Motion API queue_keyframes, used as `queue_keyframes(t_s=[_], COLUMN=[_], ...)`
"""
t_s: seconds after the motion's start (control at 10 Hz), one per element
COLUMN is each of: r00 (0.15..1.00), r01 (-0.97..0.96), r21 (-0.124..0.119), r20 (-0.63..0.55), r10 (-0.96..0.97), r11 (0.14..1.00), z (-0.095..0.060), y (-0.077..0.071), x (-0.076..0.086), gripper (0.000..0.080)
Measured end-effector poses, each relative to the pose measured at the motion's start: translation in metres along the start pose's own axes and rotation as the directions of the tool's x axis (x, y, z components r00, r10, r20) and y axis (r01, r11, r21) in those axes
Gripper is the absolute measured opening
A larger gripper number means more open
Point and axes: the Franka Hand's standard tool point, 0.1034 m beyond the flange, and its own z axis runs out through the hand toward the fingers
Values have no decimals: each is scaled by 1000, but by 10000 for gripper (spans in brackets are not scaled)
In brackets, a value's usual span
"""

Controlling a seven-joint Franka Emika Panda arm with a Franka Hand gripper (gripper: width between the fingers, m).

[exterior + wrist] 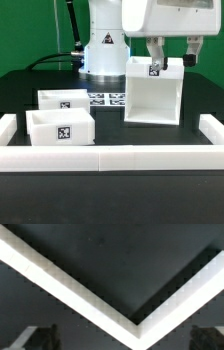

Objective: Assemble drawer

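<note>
open tool poised over a corner of the white border wall; two trays sit apart on the tabletop

the big boxy drawer shell (150, 100) stands upright on the black tabletop (110, 136), toward the exterior view's right. its hollow faces the camera and shows only its own bare white walls. a black-and-white tag sits on its upper edge.

the tool (172, 54) hangs in front of the shell, nearer the camera, its two fingers spread wide and closed on nothing. in the exterior view one finger appears by the tag and the other by the shell's far upper corner. neither finger touches the plastic. in the wrist view the border wall appears as two white edges meeting in a v, with dark surface on either side. the blurred fingers (35, 335) stand well apart, and the corner lies roughly between them.

the two small trays rest on the exterior view's left, well apart from the shell. the front tray (60, 128) and the rear tray (62, 99) sit close together, one behind the other. each shows a square tag on its near face. what can be seen of their insides is plain white wall; the floors are hidden.

the marker board (105, 99) lies flat between the rear tray and the shell. a low white border wall (150, 158) runs along the near edge and both sides. the arm's white base (103, 50) stands behind.
</note>
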Motion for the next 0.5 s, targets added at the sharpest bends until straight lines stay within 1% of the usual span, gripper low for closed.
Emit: queue_keyframes(t_s=[0.5], r00=[1000], r01=[-2], r21=[3], r20=[2], r10=[2], r11=[1000], z=[2], y=[-2], x=[-2], gripper=[650])
